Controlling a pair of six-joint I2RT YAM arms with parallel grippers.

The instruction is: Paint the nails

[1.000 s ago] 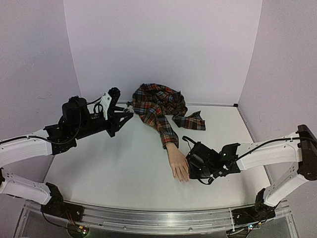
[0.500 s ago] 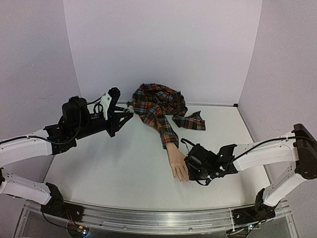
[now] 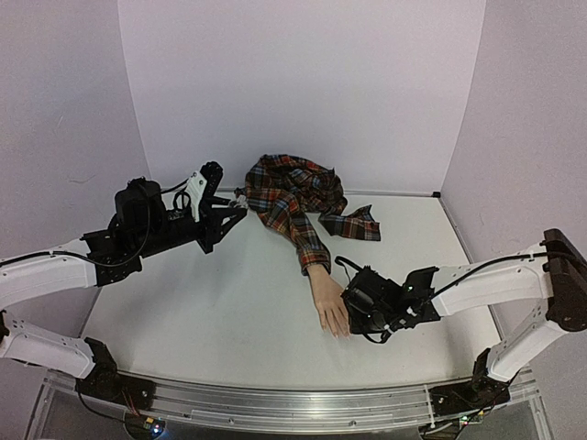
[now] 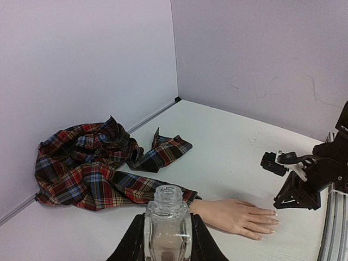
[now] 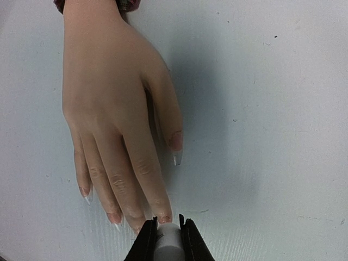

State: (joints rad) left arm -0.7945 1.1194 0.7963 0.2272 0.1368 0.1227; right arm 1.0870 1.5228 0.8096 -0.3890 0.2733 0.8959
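Now the right pincer (image 5: pixel 168 232), clamped on a brush (image 5: pixel 168 246), is set closer to the nails (image 5: pixel 163 219) by the table's (image 5: pixel 272 109) near edge, ready for painting; the bottle (image 4: pixel 167 217) is gripped by the left pincer (image 4: pixel 167 242).

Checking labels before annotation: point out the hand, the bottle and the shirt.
hand (image 5: pixel 111 98), right wrist view, back of the hand.
bottle (image 4: pixel 167 232), left wrist view, glass body below the neck.
shirt (image 4: pixel 81 166), left wrist view, bunched middle of the cloth.

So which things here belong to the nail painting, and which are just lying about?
Job: nails; mannequin hand; open glass bottle, in left pincer; white piece, likely the brush, in right pincer.
Lying about: plaid shirt, bunched behind the hand.
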